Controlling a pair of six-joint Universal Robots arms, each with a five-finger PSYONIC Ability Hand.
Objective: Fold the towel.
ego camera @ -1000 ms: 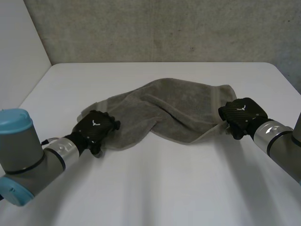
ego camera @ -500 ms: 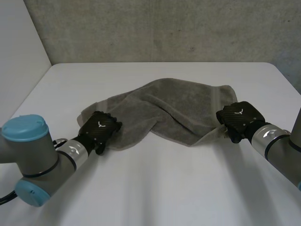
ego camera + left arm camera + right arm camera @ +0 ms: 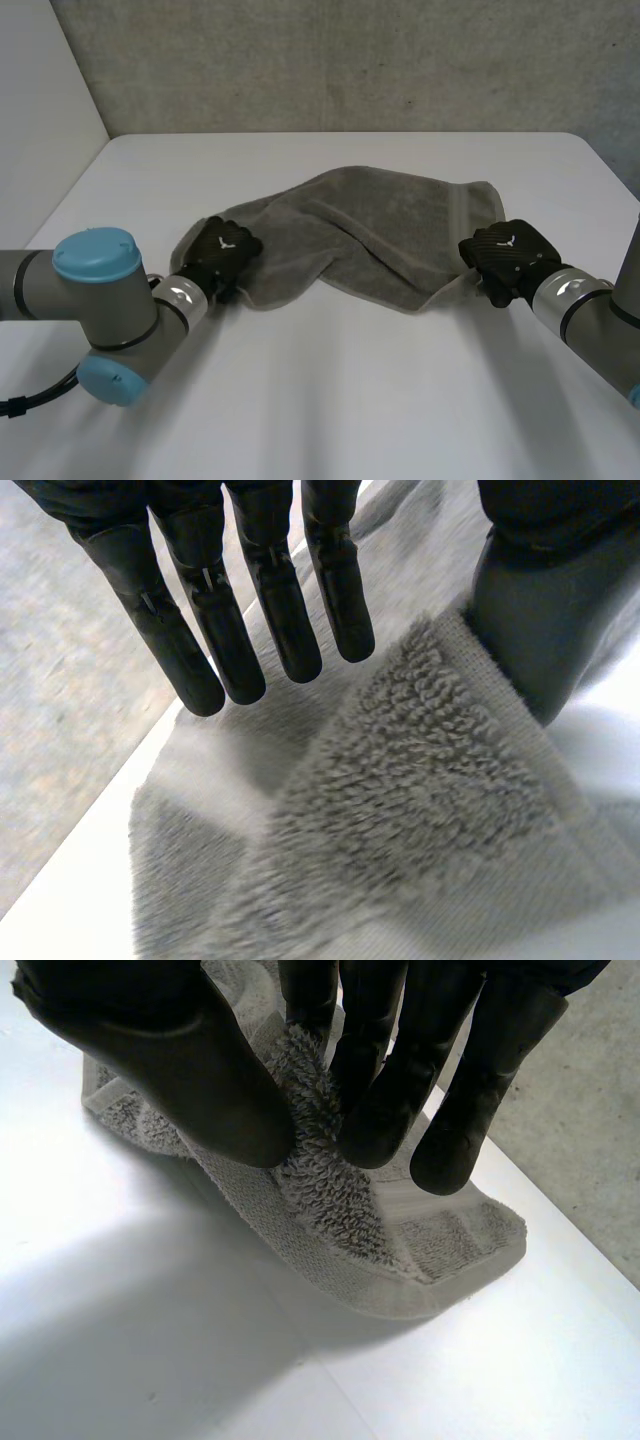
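Grey terry towel [image 3: 370, 230]: crumpled, lying crosswise on middle of white table [image 3: 350, 400], with twisted fold through its centre. Left hand [image 3: 226, 250] rests at towel's left end; in left wrist view its fingers [image 3: 270, 600] are straight and spread above pile, thumb beside raised fold, nothing clasped. Right hand [image 3: 508, 255] is at towel's right end, near woven border; in right wrist view thumb and fingers [image 3: 380, 1090] pinch ridge of cloth raised above table.
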